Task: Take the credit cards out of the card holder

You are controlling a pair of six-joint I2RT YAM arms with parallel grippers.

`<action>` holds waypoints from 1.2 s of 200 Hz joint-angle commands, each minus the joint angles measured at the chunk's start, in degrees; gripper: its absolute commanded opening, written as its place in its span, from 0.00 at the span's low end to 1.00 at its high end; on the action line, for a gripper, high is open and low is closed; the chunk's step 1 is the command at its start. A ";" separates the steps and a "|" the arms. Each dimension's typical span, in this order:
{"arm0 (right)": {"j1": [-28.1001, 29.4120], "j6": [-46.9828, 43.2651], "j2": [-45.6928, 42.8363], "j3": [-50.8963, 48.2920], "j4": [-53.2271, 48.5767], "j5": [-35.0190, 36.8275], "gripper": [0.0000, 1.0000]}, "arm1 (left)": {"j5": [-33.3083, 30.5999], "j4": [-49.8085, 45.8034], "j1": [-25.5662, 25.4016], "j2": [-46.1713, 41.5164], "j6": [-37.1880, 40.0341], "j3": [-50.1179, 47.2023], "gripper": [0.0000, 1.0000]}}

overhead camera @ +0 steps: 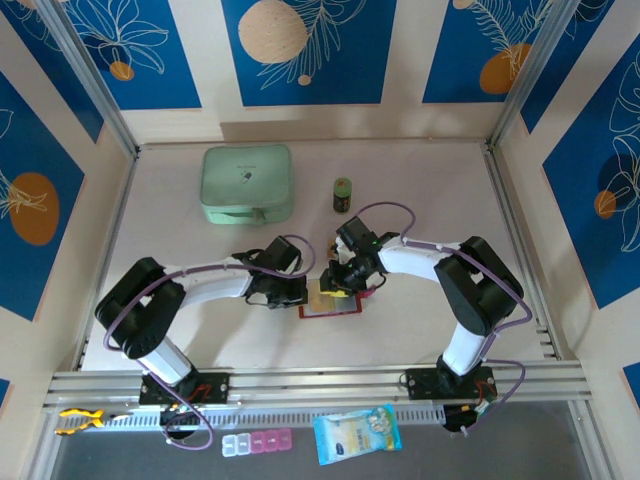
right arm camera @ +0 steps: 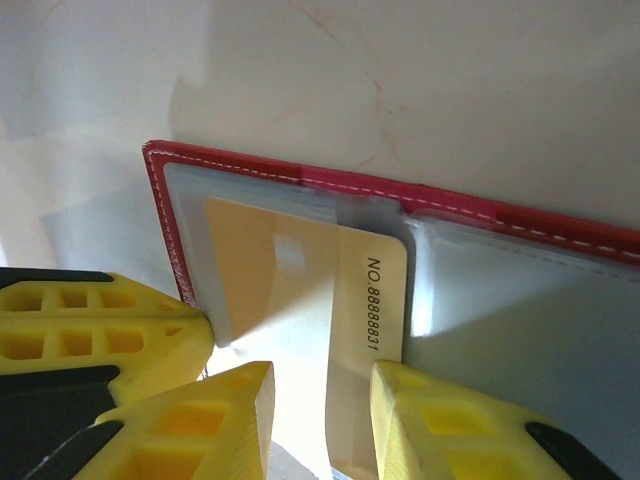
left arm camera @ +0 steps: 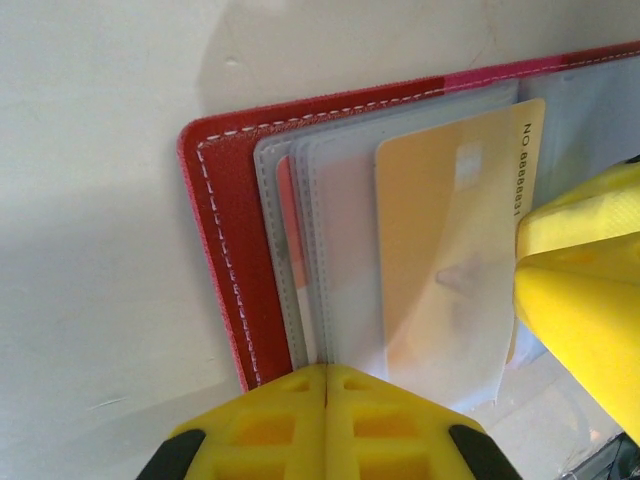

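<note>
The dark-red card holder [overhead camera: 329,309] lies open on the table between both arms. Its stitched cover [left arm camera: 225,270] and clear sleeves [left arm camera: 335,230] show in the left wrist view. A yellow-orange credit card [left arm camera: 450,240] sticks partway out of a sleeve, its printed number bare [right arm camera: 378,305]. My left gripper [left arm camera: 326,378] is shut, its tip resting on the sleeves' edge. My right gripper [right arm camera: 320,388] stands open, its fingers either side of the card's protruding end. One right finger [left arm camera: 580,290] touches the card's edge. A reddish card edge [left arm camera: 285,200] shows in a lower sleeve.
A mint-green zip case [overhead camera: 247,183] and a small dark jar [overhead camera: 342,195] stand behind the arms. On the front shelf lie a pill box [overhead camera: 257,443], a blue packet [overhead camera: 357,433] and a yellow toy [overhead camera: 80,420].
</note>
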 commanded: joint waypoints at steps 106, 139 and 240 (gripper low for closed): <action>-1.03 -0.52 -4.21 0.04 -1.82 -0.49 0.32 | 0.27 -4.40 -0.17 0.28 1.43 5.95 0.02; -1.57 -0.08 -4.20 -1.05 -0.67 -1.38 0.32 | 0.98 -3.76 -0.61 2.73 1.33 6.51 0.02; -2.65 -0.04 -2.68 -3.47 1.74 -2.22 0.31 | 0.28 -4.10 -0.70 5.26 1.51 6.21 0.02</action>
